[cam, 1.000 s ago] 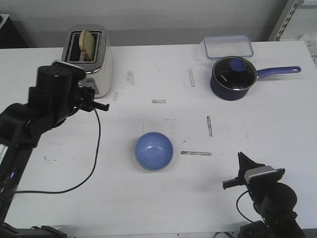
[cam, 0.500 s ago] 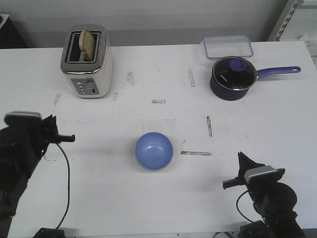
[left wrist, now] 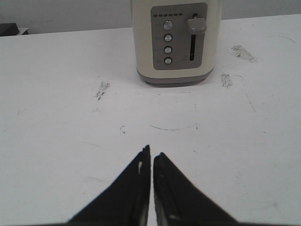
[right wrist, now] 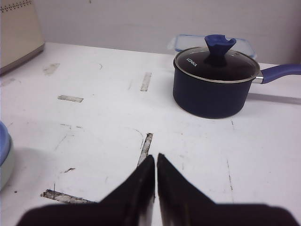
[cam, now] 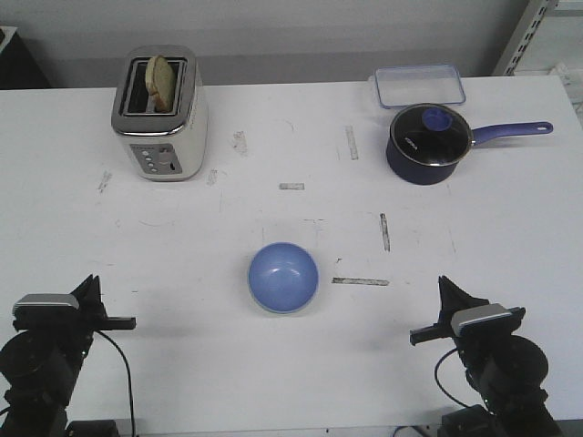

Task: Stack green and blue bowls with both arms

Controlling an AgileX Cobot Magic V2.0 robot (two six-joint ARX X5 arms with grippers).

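The white table point(cam: 273, 364) carries a toaster point(cam: 162, 114), saucepan point(cam: 430, 143), clear container point(cam: 418, 85) and stacked bowls point(cam: 283, 277).

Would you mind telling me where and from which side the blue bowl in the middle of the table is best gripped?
Grip the blue bowl by its rim, one finger inside and one outside, coming down from above. It sits upright and open, apparently nested in a pale bowl, so its walls are hardly exposed. The side facing the right gripper seems handiest, though both grippers are shut and would have to open first.

Cream toaster point(cam: 160, 114) holding what looks like bread, far left on scuffed white table point(cam: 273, 364); lidded navy saucepan point(cam: 430, 144) far right, clear container point(cam: 418, 86) behind.
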